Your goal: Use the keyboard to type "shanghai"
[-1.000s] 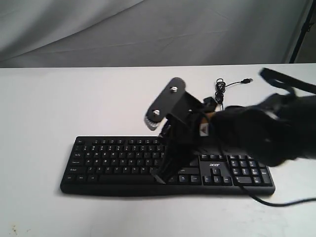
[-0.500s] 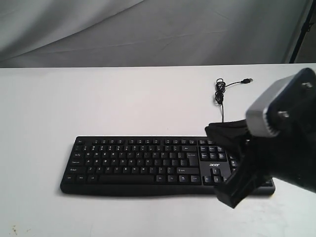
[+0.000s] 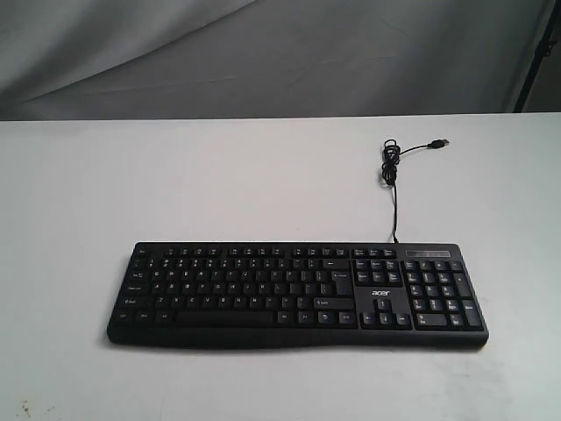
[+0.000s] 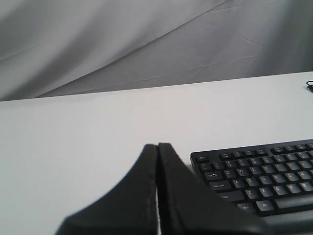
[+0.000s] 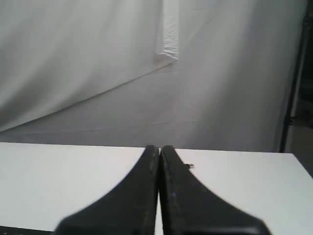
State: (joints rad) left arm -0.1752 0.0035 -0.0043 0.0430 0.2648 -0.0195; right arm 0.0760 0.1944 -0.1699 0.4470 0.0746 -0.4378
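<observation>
The wide black plastic keyboard (image 3: 298,294) lies on the white tabletop (image 3: 175,175), its long axis running left to right. The left gripper (image 4: 157,146) and right gripper (image 5: 159,147) are pressed closed and empty. The left looks nearer, with the letter keys just beyond it.

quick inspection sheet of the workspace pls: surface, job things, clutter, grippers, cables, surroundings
surface: white table, a few small dark specks near one front corner
job's things: black keyboard lying flat, numeric pad on the right in the exterior view, nothing resting on the keys
clutter: nothing seen
grippers: left gripper shut and empty, near the keyboard's Caps Lock end; right gripper shut and empty; neither shows in the exterior view
cables: thin black USB cable runs from the keyboard's back edge to a small coil; its plug lies loose on the table, not connected
surroundings: grey cloth backdrop behind the table; a dark pole at the right edge
</observation>
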